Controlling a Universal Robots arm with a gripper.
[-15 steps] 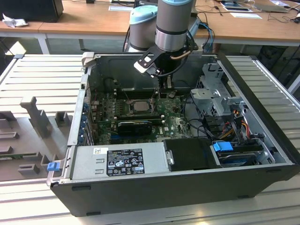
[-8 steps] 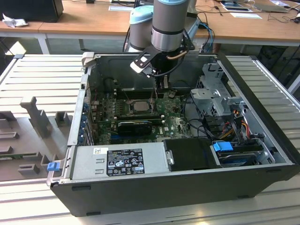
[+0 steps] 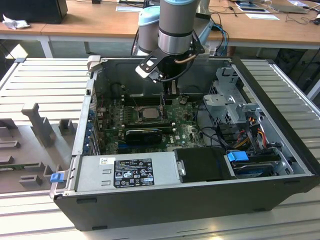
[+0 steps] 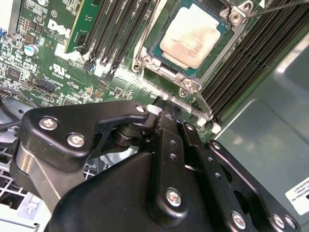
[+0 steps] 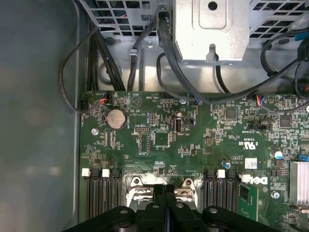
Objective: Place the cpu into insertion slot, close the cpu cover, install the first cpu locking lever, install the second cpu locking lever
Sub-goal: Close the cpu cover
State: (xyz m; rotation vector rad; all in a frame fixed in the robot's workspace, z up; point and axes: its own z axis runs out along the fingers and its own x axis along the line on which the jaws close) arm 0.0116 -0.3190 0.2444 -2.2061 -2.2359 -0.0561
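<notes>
The arm (image 3: pixel 176 30) hangs vertical, its pincer (image 5: pixel 165 192) pointing down, fingers (image 5: pixel 158 203) pressed together.

insertion slot (image 4: pixel 170 62): cut by picture edge in second wrist view | fingers (image 5: pixel 159 205) largely hide it in first wrist view

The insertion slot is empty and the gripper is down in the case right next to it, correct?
Not quite. The insertion slot is not empty: the cpu lies in it, pale metal face up, as the second wrist view shows. The rest holds: the gripper is down in the case right next to it.
</notes>
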